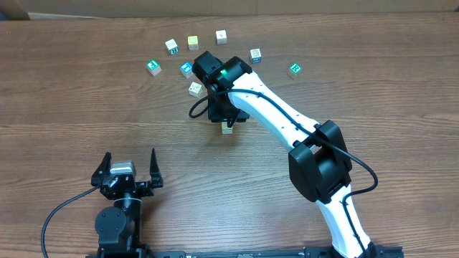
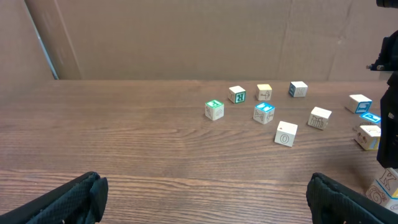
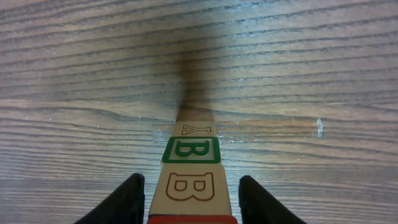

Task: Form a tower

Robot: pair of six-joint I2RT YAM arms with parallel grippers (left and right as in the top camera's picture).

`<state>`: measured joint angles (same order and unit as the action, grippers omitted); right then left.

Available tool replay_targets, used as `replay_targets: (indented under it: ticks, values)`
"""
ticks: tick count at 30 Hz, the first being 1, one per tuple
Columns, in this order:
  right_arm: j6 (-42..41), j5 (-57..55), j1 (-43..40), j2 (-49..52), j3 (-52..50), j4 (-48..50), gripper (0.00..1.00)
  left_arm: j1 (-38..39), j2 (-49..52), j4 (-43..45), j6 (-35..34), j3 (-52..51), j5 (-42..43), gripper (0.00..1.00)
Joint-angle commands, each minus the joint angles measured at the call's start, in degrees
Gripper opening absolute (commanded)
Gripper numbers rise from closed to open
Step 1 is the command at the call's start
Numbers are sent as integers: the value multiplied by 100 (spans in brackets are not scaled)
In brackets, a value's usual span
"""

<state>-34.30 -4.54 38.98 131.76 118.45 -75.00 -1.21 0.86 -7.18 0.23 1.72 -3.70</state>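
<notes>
- Wooden letter cubes make the tower, which stands directly between the right jaws on the worktop.
- These jaws are apart, with a sliver of gap on each side (nothing is clamped).
- Best move, I judge: lift straight up with both gaps kept even, so neither finger brushes the stack.
- Idle, the left jaws gape wide and empty, with the tower well outside them.

The narrow tower of pale wooden letter cubes stands under the black right claw. At least ten loose cubes arc behind the tower. The left claw sits well in front of it, spread wide.
</notes>
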Motion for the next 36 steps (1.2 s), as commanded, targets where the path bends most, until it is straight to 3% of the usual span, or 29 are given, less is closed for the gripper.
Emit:
replay_targets:
  ticks: [1,36]
  values:
    - [7,-52,-42,4,-37,20,47,17,-55,-70,107,37,-74,100]
    - [7,-72,20,4,-295,210,46,17,-55,-70,107,37,-74,100]
